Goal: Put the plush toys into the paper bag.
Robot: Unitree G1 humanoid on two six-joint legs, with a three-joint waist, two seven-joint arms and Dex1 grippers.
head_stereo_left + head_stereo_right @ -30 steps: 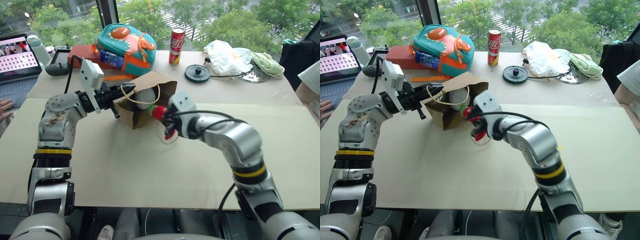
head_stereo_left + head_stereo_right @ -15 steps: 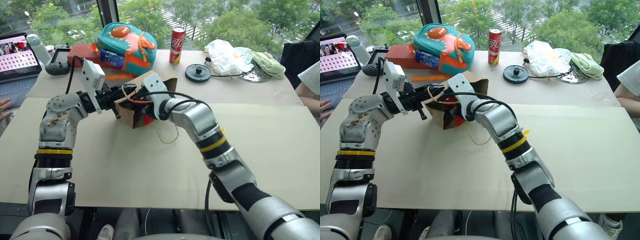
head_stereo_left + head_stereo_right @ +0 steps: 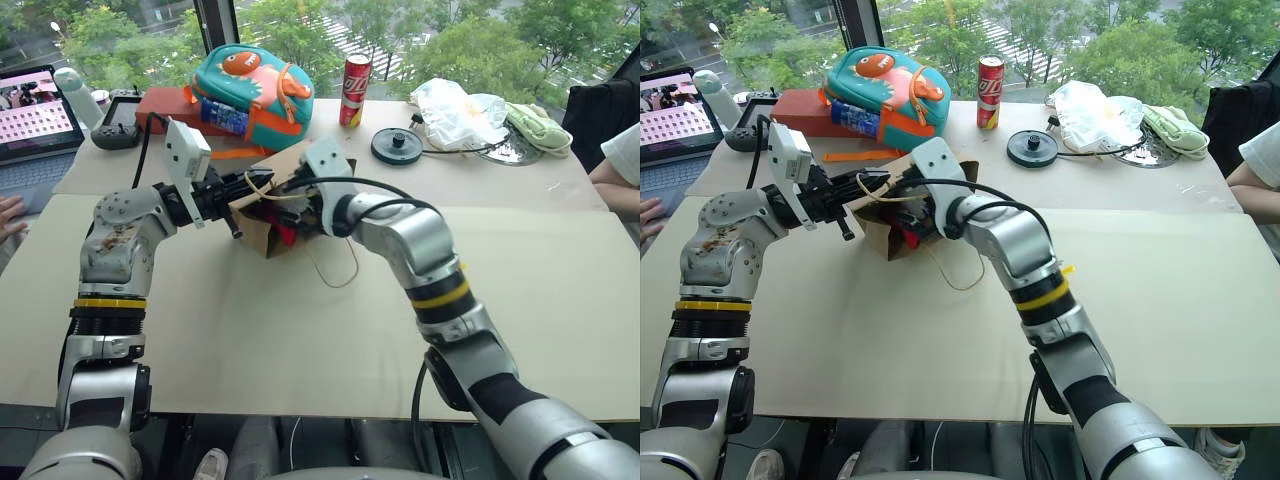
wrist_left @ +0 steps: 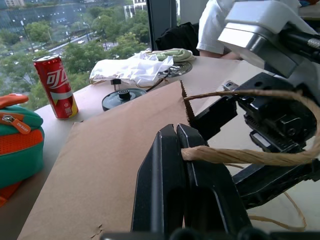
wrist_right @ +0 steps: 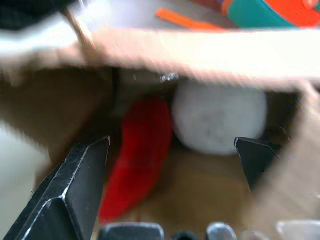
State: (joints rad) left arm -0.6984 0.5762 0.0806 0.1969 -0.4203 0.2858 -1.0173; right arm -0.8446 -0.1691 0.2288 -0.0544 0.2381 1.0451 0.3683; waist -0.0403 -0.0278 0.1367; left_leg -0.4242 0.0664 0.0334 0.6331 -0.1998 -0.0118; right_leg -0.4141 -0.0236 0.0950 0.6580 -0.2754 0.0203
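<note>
Release step. Left gripper point(image 4: 186, 150) pinches the bag point(image 3: 262, 228) handle point(image 4: 240, 156), mouth held open. Right gripper point(image 5: 170, 150), spread wide and empty, sits at the mouth; chili point(image 5: 137, 150) and ball point(image 5: 217, 120) lie inside. Next: withdraw the right arm cleanly.

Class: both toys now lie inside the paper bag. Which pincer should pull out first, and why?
The right pincer: it is open at the bag's mouth, holding nothing. The left pincer is shut on the paper bag handle, steadying it.
</note>
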